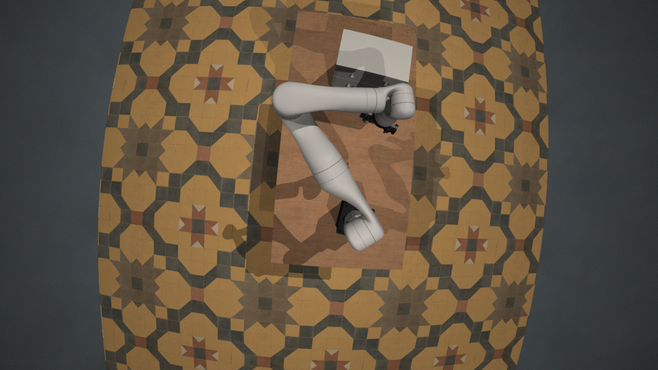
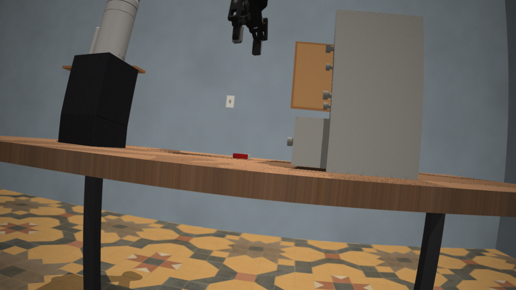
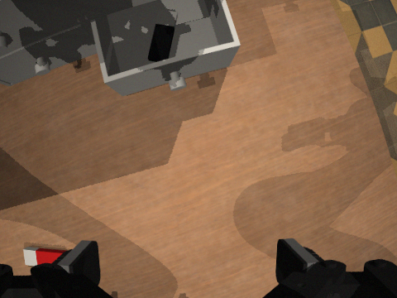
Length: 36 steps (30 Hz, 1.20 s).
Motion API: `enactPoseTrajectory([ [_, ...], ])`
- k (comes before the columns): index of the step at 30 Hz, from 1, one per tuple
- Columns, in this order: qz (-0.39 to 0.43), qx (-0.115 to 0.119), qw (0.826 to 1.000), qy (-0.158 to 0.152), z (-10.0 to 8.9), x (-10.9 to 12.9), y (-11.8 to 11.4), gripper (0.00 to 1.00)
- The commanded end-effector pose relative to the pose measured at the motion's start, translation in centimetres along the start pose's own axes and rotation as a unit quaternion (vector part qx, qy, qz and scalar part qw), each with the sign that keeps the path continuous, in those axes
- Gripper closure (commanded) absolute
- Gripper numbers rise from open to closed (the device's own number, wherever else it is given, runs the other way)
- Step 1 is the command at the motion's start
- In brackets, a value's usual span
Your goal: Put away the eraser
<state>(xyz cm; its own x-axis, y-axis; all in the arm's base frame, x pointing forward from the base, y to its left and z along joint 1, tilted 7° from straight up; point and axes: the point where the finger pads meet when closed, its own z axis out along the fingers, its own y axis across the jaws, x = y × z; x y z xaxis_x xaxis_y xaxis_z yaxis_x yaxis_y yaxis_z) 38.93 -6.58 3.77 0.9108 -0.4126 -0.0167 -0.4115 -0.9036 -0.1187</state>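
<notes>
The grey chest (image 2: 375, 93) stands at the far end of the table; it also shows in the overhead view (image 1: 373, 57). Its bottom drawer (image 3: 172, 46) is pulled out, and a dark flat object (image 3: 162, 42) lies inside it. In the side view the open drawer (image 2: 308, 142) sticks out near the table top. The red and white eraser (image 3: 43, 255) lies flat on the table by my left finger; it also shows in the side view (image 2: 240, 155). My gripper (image 3: 188, 261) (image 2: 248, 34) is open and empty, high above the table.
Other drawers of the chest are pushed in, with small knobs (image 2: 327, 94) on their fronts. The arm's black base (image 2: 95, 100) stands at the near end of the table. The table's right edge (image 3: 331, 0) lies close to the chest.
</notes>
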Motion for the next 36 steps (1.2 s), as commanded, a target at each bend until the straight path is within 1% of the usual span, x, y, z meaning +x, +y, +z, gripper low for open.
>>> enactPoseTrajectory([
  [1,0.017,-0.003,1.0,-0.003,0.8,-0.6,-0.9,0.0],
  [7,0.096,-0.004,0.995,-0.003,2.5,-1.6,-2.8,0.0],
  [9,0.096,-0.004,0.995,-0.003,2.5,-1.6,-2.8,0.0],
  [16,0.203,-0.004,0.979,-0.003,4.8,-2.9,-5.4,0.0],
  [20,0.267,-0.004,0.964,-0.002,6.2,-3.7,-7.0,0.0],
  [24,0.33,-0.004,0.944,-0.002,7.6,-4.5,-8.5,0.0],
  [26,0.33,-0.004,0.944,-0.002,7.6,-4.5,-8.5,0.0],
  [36,0.473,-0.005,0.881,-0.001,10.9,-6.4,-12.3,0.0],
])
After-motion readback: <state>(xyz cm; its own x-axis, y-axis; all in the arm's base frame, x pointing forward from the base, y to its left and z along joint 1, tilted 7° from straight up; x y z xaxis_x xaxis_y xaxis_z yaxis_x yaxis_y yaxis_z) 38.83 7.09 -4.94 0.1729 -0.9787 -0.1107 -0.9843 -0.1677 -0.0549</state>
